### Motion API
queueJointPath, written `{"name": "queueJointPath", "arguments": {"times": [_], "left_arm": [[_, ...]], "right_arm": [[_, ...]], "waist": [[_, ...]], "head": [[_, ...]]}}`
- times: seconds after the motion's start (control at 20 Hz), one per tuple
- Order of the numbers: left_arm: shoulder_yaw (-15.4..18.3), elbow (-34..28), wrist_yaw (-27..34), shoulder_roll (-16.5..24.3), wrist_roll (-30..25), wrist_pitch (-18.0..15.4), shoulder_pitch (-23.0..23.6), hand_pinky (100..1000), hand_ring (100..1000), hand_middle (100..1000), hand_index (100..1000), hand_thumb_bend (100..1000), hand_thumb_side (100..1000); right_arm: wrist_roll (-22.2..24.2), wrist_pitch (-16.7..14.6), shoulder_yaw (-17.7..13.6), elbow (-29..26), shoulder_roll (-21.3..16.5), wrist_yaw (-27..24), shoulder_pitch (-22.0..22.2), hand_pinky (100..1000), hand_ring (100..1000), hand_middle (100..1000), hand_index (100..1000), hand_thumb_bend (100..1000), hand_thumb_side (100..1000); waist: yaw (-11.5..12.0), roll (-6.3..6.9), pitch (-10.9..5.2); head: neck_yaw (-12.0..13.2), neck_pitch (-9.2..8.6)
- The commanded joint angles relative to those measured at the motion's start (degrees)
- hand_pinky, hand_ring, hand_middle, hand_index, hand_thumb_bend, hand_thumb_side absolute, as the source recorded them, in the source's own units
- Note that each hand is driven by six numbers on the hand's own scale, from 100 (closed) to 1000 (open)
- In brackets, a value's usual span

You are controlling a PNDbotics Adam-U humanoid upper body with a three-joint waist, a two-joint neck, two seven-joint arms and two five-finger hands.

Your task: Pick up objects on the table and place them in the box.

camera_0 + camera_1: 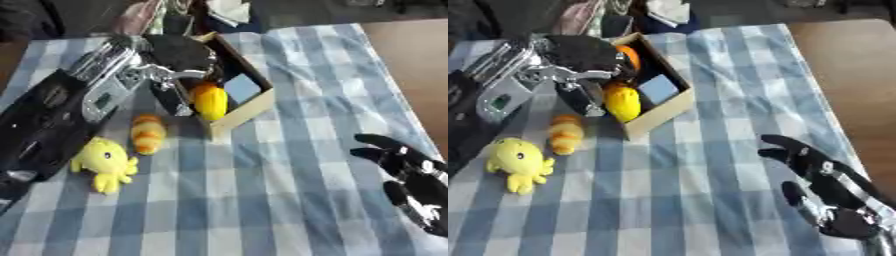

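A yellow plush octopus (105, 162) and a small orange-and-yellow striped soft toy (148, 133) are lying on the blue-and-white checked tablecloth (262, 200) at your nine o'clock, just beside each other and outside the open cardboard box (248, 107). The box is sitting at twelve o'clock, holding a pale blue block (241, 87) and something orange (629, 56) at its far end. Your left hand (179, 55) is reaching in from ten o'clock, hanging over the box's near wall. Its fingers are open just above a yellow oval plush (211, 101) at the box's rim. Your right hand (820, 185) is resting at four o'clock, fingers relaxed and apart, touching nothing.
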Motion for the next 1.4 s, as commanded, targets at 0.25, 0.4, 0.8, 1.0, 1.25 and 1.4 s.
{"name": "queueJointPath", "arguments": {"times": [0.25, 0.4, 0.8, 1.0, 1.25, 1.4], "left_arm": [[0.5, 1.5, -4.5, 0.3, 0.6, -0.4, -1.3, 695, 620, 609, 751, 361, 100], [0.9, 2.3, -6.8, 0.1, 1.0, -0.2, -1.3, 703, 635, 630, 775, 379, 100], [1.6, 3.5, -9.5, -0.5, 6.6, 1.2, -1.8, 710, 649, 655, 814, 416, 104], [2.0, 3.5, -9.9, -0.6, 8.8, 2.5, -2.4, 715, 659, 668, 830, 423, 108], [2.5, 3.0, -9.7, -0.2, 9.8, 3.4, -2.5, 726, 673, 681, 836, 424, 109], [2.9, 1.3, -8.3, 1.4, 8.9, 3.2, -2.2, 731, 676, 678, 827, 424, 117]], "right_arm": [[0.2, -0.1, 0.0, -0.4, -0.2, -0.3, -0.6, 1000, 922, 973, 1000, 100, 459], [0.2, -0.1, 0.0, -0.4, -0.2, -0.3, -0.7, 1000, 922, 973, 1000, 100, 461], [0.2, -0.1, 0.0, -0.3, -0.1, -0.3, -0.7, 1000, 923, 973, 1000, 100, 464], [0.3, 0.0, 0.0, -0.2, -0.1, -0.3, -0.7, 1000, 923, 973, 1000, 100, 464], [0.3, 0.0, 0.0, -0.2, 0.0, -0.3, -0.7, 1000, 923, 974, 1000, 100, 461], [0.2, 0.0, -0.1, -0.2, 0.0, -0.3, -0.6, 1000, 923, 974, 1000, 100, 462]], "waist": [[-0.2, -0.69, -1.84], [-0.2, -0.73, -1.81], [-0.6, -0.8, -1.75], [-0.7, -0.78, -1.77], [-0.8, -0.79, -1.86], [-0.7, -0.73, -1.95]], "head": [[0.1, -0.35], [0.1, -0.45], [0.0, -0.64], [0.0, -0.62], [-0.1, -0.67], [-0.2, -0.68]]}}
